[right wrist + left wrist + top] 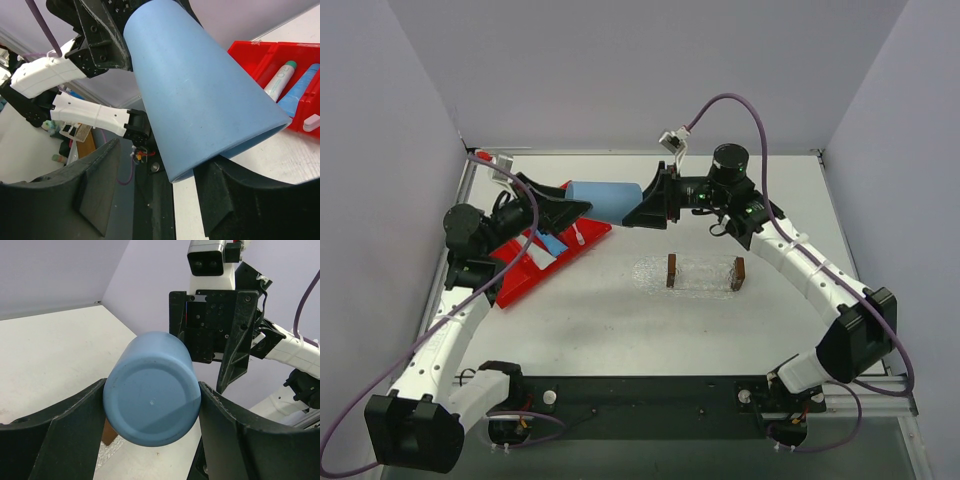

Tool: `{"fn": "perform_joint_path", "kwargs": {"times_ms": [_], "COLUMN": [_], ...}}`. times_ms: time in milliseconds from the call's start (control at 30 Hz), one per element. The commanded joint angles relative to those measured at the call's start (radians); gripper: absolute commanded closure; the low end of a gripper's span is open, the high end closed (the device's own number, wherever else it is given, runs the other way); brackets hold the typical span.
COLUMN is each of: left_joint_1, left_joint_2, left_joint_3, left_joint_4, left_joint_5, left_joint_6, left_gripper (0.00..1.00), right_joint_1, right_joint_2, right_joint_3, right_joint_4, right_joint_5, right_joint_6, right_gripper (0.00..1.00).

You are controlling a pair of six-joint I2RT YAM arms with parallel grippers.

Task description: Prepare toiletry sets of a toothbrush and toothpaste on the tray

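Tabletop [620, 330], tray [705, 275] near right tool [645, 205]

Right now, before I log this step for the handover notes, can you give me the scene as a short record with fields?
blue cup: lifted, on its side, between both arms
left fingers: clamped on the cup's base
right fingers: straddling the cup's open end, gap on one side
red bin: holds the toothbrush, blue toothpaste tube and whitish toothpaste tube
tray: right of the bin, no set in it yet
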Motion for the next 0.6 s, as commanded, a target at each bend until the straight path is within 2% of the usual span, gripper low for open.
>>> {"fn": "perform_joint_path", "kwargs": {"times_ms": [0, 233, 567], "left_joint_1": [-0.011, -0.023, -0.027], "left_joint_2": [-0.022, -0.028, -0.042], "left_joint_3": [-0.014, -0.034, -0.059], "left_joint_4": [0.061, -0.008, -0.048], "left_joint_5": [0.0, -0.009, -0.011], "left_joint_6": [0.013, 0.099, 0.159], "left_gripper": [1.0, 1.0, 1.0], "right_joint_1": [0.01, 0.01, 0.009], "right_joint_2": [0.011, 0.019, 0.002], "right_joint_3": [0.059, 0.088, 0.102], "right_joint_4": [0.143, 0.135, 0.065], "right_joint_5": [-0.045, -0.054, -0.056], "right_joint_6": [0.069, 0.074, 0.008], "right_gripper": [0.51, 0.61, 0.84]}}
